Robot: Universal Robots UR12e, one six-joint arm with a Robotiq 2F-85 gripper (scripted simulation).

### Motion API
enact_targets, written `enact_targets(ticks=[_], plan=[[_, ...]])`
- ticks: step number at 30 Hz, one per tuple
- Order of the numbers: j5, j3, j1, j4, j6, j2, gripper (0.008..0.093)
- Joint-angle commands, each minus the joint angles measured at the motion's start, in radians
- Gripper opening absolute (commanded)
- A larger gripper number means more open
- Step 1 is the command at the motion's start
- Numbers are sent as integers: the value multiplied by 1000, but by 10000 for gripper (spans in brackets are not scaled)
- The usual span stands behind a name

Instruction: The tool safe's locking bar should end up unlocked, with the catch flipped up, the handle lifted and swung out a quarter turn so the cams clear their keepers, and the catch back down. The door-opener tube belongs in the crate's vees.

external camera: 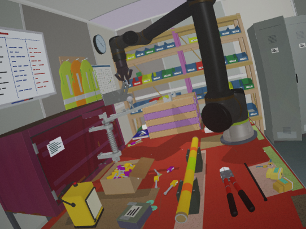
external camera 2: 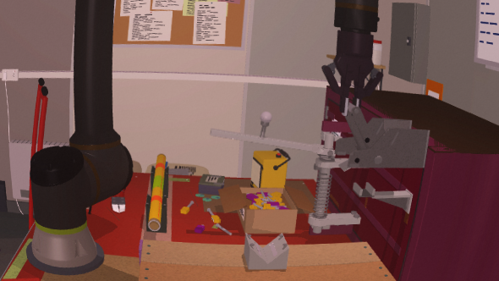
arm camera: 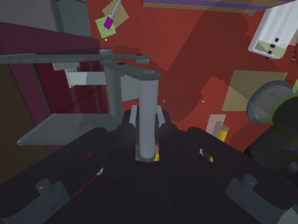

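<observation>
The grey catch (external camera 2: 358,122) on the maroon tool safe (external camera: 42,152) tilts upward above its grey plate (external camera 2: 387,148), and it is held at its tip by my closed gripper (external camera 2: 352,103). In the wrist camera the catch (arm camera: 146,122) runs straight out between the fingers. The handle (external camera 2: 270,141) with its ball knob (external camera 2: 265,116) sticks out level from the safe, above the sprung locking bar (external camera: 112,141). The yellow, green and orange door-opener tube (external camera: 187,179) lies on dark stands on the red bench, away from the wooden crate (external camera: 172,115).
An open cardboard box (external camera: 125,176) of small parts sits below the locking bar. A yellow canister (external camera: 82,204), a grey device (external camera: 134,214), loose screwdrivers (external camera: 170,186) and red-handled cutters (external camera: 234,191) lie on the bench. A grey vee block (external camera 2: 265,253) sits on the crate.
</observation>
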Motion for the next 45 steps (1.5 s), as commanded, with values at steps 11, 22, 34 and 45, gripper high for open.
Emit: enact_targets(ticks=[11,22,34,45], plan=[[0,28,-9,-13,-9,-18,80],[0,59,-17,-28,-17,-33,80],[0,91,-26,-47,-26,-47,80],[0,121,-32,-67,-32,-57,80]])
